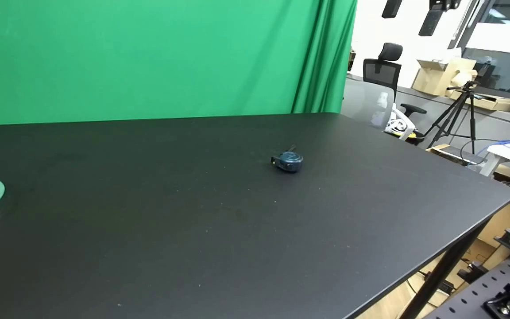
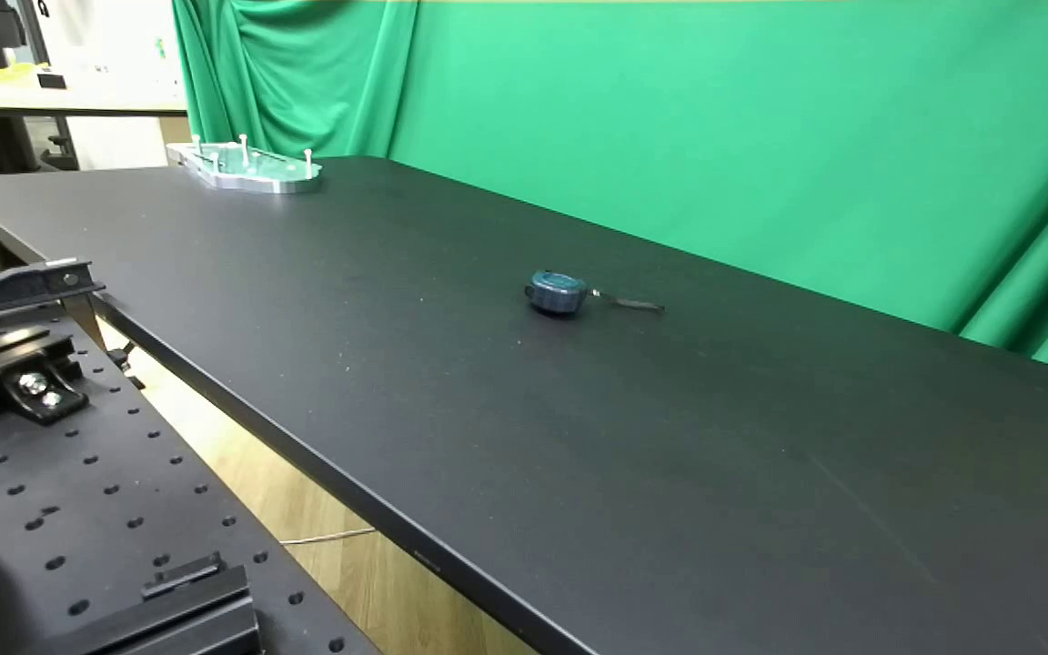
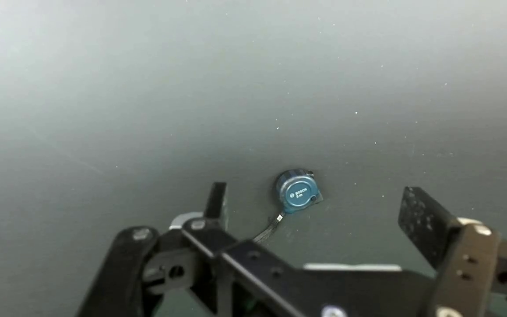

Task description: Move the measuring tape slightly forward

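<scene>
Currently gripper [image 3: 316, 193] spread wide, nothing held, above table [image 1: 184, 221]; measuring tape [image 3: 298, 193] lies label-up on it, strap [image 3: 271, 228] trailing. Risk: off-centre descent could knock measuring tape; strap, if pinched, could twist it askew.

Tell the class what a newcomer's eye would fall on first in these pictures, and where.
The bright green curtain likely comes first, hanging behind the dark table in both exterior views. Next is the small blue measuring tape, lying on that table with its strap out to one side. In the wrist view, the black gripper stands open low down, the tape showing in its gap.
</scene>
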